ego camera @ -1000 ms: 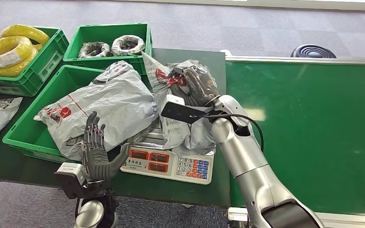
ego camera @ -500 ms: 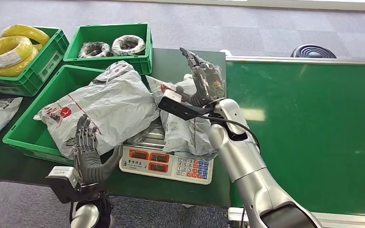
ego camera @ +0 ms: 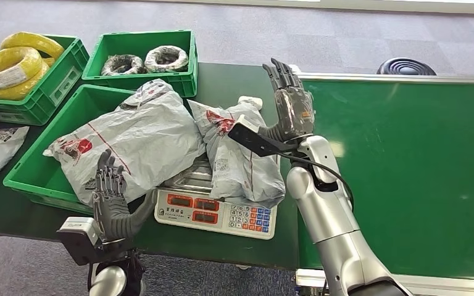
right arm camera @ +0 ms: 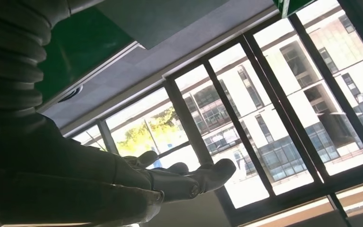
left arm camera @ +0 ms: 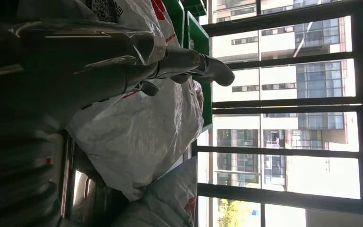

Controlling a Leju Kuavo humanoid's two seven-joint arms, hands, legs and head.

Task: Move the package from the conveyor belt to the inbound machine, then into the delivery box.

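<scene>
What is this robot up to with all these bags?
It is sorting parcels. A grey package lies on the weighing scale beside the green conveyor belt. The right hand is raised above it, fingers spread, holding nothing. The left hand is open too, near a larger bag lying across the green crate.

Silver right arm (ego camera: 330,216), black cable, dark segmented hands, possibly under clear film, grey ribbed wrist cover (right arm camera: 9,56)
</scene>
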